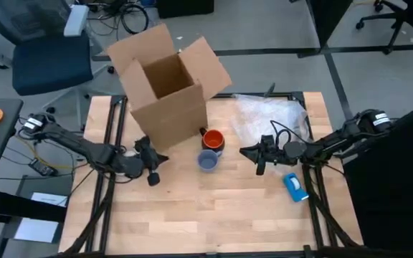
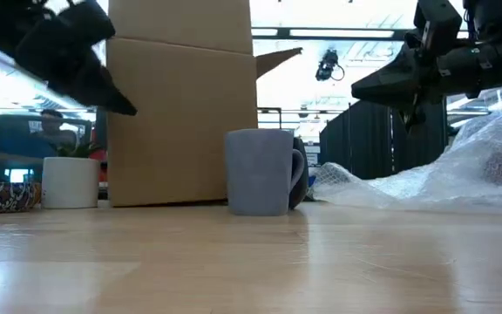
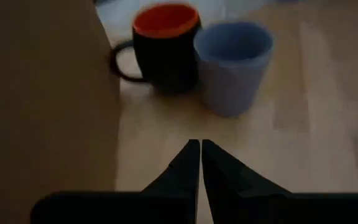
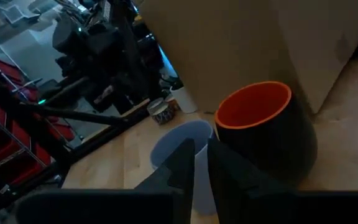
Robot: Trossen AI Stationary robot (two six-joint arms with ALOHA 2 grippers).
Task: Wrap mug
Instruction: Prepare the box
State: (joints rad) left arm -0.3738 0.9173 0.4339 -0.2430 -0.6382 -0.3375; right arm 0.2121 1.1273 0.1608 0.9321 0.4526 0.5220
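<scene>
Both claws hovering above the table, fingers together, gripping nothing.
The mug [image 1: 213, 140] is sitting mid-table beside the cardboard box [image 1: 165, 86], touching a grey-blue mug [image 1: 207, 161]; my left gripper [image 1: 151, 160] is hanging to their left, my right gripper [image 1: 249, 152] to their right, near the bubble wrap [image 1: 271, 115].

The mug [image 1: 213, 140] is hemmed in by the cardboard box [image 1: 169, 89] just behind it and by the blue-grey cup [image 1: 207, 161] touching its front. Bare bench [image 1: 214, 208] is left open in front of the cup. To the right, crumpled bubble wrap [image 1: 271, 116] and a small blue object [image 1: 295, 185] are found.
</scene>
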